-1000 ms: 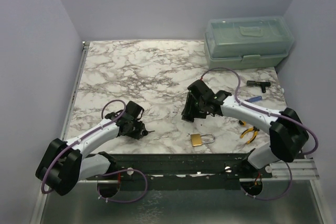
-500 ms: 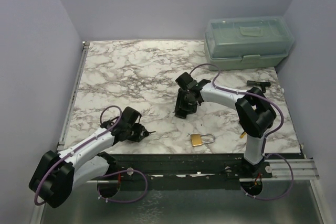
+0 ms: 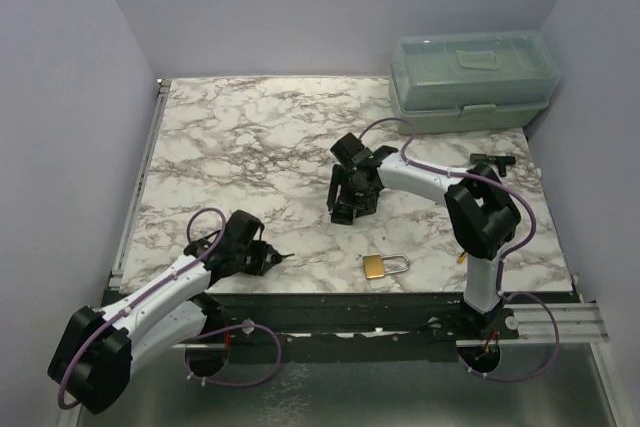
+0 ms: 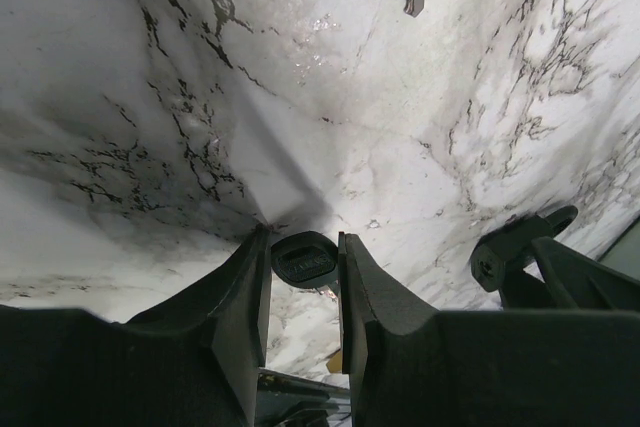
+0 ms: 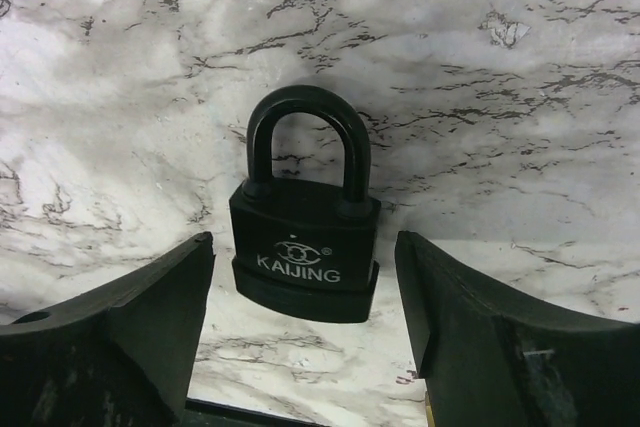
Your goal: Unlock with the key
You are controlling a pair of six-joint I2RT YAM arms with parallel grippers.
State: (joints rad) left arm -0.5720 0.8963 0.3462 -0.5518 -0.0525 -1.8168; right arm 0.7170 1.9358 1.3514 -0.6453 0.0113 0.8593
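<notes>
Padlock (image 5: 305, 247) is matte black, lettered KAIJING, shackle closed.

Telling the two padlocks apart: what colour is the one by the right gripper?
Black padlock, shackle included; clearest in the right wrist view.

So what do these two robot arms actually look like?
The left arm and right arm look alike: white tubular shells with chunky black joints. A lilac cable loops along each. The left gripper and right gripper are all black, each with two thick, wedge-shaped fingers. I see no markings on them.
</notes>
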